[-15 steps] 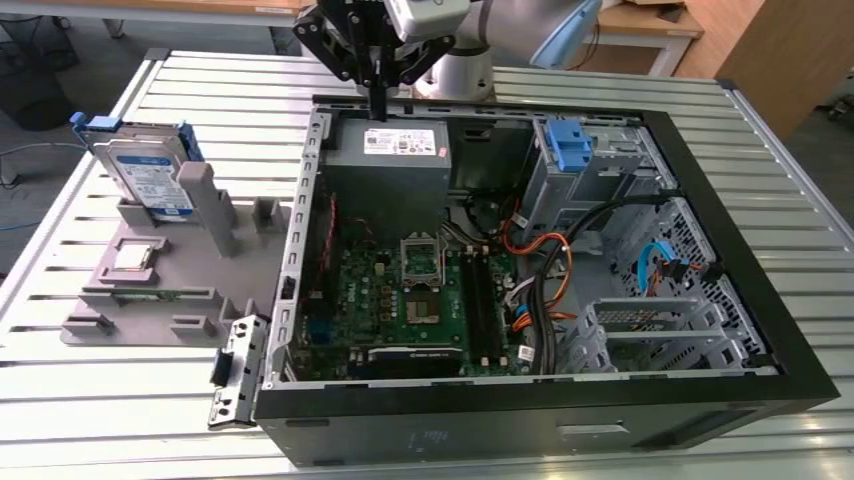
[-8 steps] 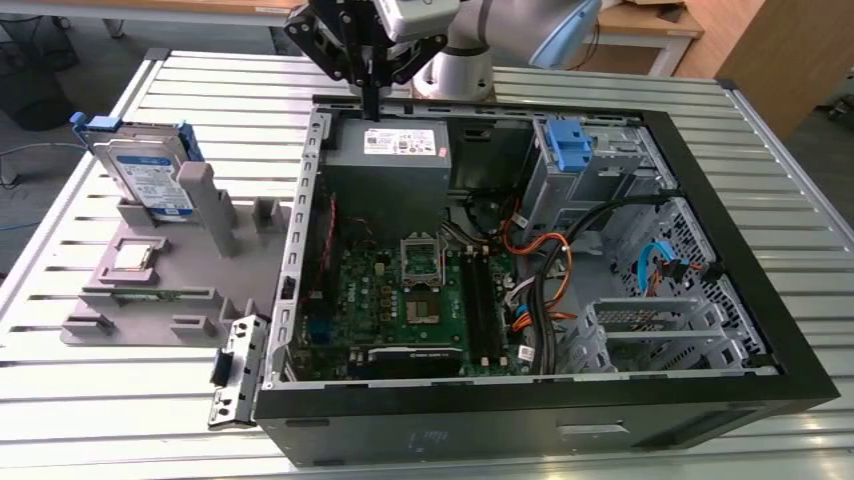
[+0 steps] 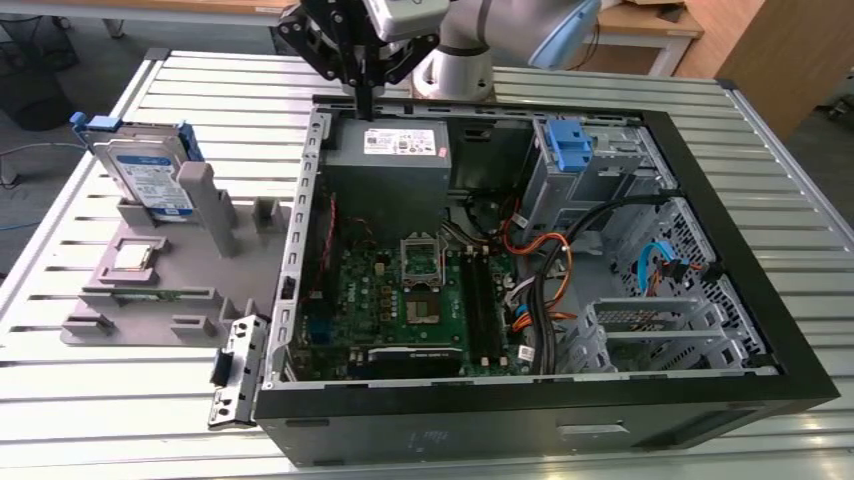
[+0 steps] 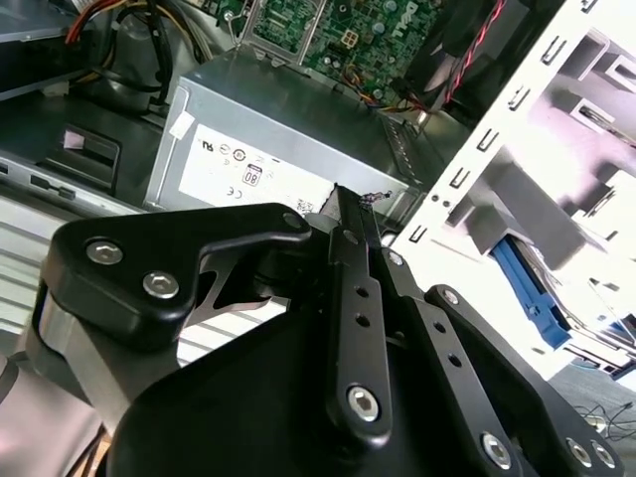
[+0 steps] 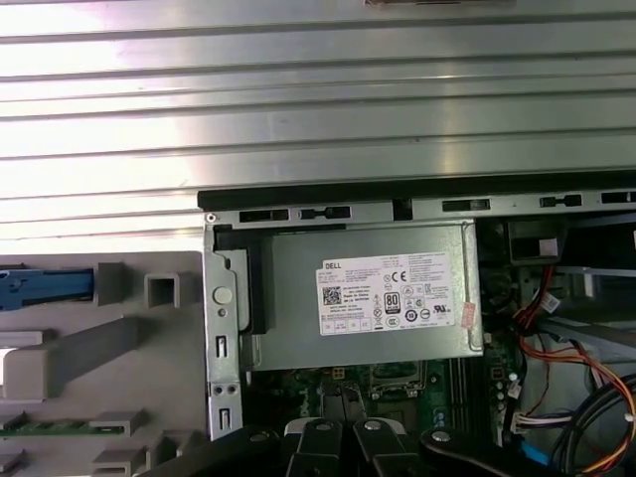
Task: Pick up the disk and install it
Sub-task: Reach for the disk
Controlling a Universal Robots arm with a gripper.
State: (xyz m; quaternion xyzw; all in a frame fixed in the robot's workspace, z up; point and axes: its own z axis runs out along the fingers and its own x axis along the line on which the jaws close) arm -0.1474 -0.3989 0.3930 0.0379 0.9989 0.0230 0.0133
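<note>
The disk is a silver drive with a white-and-blue label and blue side rails. It stands on edge in a grey holder at the exterior view's left, outside the computer case. My gripper hangs over the case's far wall, just above the grey power supply box, well to the exterior view's right of the disk. Its fingers are shut together with nothing between them. The first wrist view shows a blue rail of the disk at the holder's edge.
The open computer case lies on a slatted metal table. Inside it are the motherboard, loose cables and a drive cage with a bare blue bracket. The grey holder has upright posts.
</note>
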